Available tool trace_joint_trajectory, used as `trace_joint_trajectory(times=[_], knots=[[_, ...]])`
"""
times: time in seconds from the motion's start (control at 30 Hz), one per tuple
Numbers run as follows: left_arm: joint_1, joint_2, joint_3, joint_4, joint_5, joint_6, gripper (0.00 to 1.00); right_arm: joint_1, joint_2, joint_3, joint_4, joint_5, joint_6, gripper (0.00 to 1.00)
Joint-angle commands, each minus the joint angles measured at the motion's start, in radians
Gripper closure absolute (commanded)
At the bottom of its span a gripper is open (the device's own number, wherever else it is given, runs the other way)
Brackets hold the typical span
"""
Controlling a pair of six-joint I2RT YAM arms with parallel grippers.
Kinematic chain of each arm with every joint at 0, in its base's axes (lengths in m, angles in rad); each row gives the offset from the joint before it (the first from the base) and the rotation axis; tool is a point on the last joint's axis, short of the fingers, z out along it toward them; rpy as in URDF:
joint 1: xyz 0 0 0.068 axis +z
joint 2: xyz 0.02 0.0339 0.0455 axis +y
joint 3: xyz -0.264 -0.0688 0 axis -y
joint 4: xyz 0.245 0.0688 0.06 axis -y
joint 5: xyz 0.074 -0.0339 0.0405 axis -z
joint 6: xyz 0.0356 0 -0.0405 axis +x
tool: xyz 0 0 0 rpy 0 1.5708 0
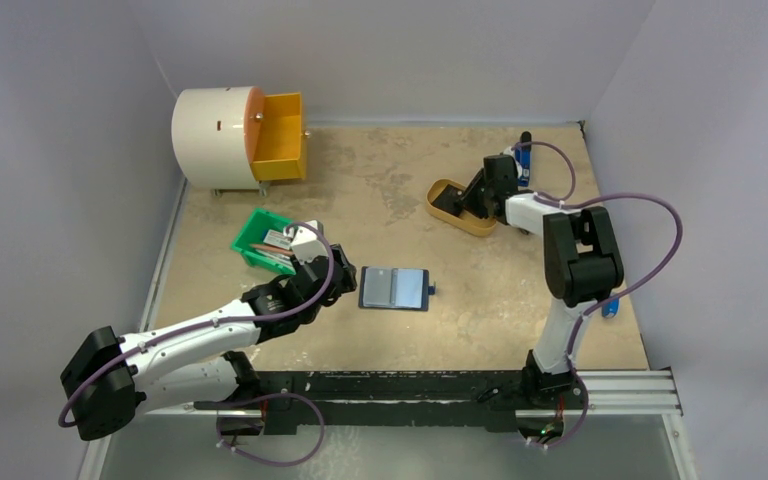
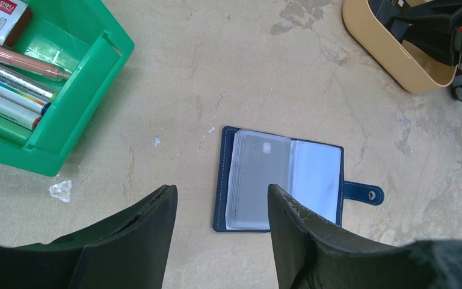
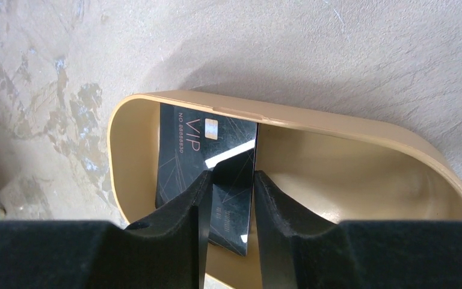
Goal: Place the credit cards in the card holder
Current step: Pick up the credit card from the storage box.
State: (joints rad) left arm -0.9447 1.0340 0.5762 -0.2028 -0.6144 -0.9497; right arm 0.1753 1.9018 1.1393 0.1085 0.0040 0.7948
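On the tabletop (image 1: 520,300), yellow tray (image 3: 337,129) back right, your card holder (image 1: 394,288) lies open mid-table, long axis left-right, tab pointing right, just right of your open, empty left gripper (image 2: 221,191), while the tray's black card (image 3: 186,150) sits between your right gripper (image 3: 230,177) jaws, can't tell if pinched.

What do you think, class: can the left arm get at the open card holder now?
Probably yes. The left gripper hangs open just beside the card holder, which lies flat with nothing between them. The green bin sits clear to the side, and the right gripper is far off at the yellow tray.
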Motion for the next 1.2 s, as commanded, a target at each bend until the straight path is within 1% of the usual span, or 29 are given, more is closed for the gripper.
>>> trace_joint_trajectory(times=[0.0,0.4,0.8,1.0,1.1,1.13,1.17], knots=[[-0.001,0.002,0.033,0.027,-0.018,-0.008,0.44,-0.007,-0.053,-0.020,0.008,-0.001,-0.018,0.67],[-0.001,0.004,0.036,0.026,-0.010,-0.012,0.45,-0.009,-0.107,-0.048,0.011,-0.001,-0.032,0.74],[0.000,0.001,0.034,0.029,0.000,-0.020,0.46,-0.010,-0.164,-0.059,0.004,-0.001,-0.039,0.85],[-0.001,-0.004,0.028,0.028,0.005,-0.024,0.46,-0.008,-0.168,-0.056,0.004,-0.037,-0.042,0.90],[0.000,-0.009,0.024,0.029,0.005,-0.028,0.46,-0.010,-0.157,-0.046,-0.006,-0.051,-0.044,0.90],[-0.001,-0.010,0.024,0.028,0.006,-0.029,0.46,-0.010,-0.155,-0.045,-0.010,-0.046,-0.043,0.87],[0.000,-0.012,0.023,0.027,0.006,-0.029,0.46,-0.010,-0.156,-0.047,-0.013,-0.039,-0.039,0.81]])
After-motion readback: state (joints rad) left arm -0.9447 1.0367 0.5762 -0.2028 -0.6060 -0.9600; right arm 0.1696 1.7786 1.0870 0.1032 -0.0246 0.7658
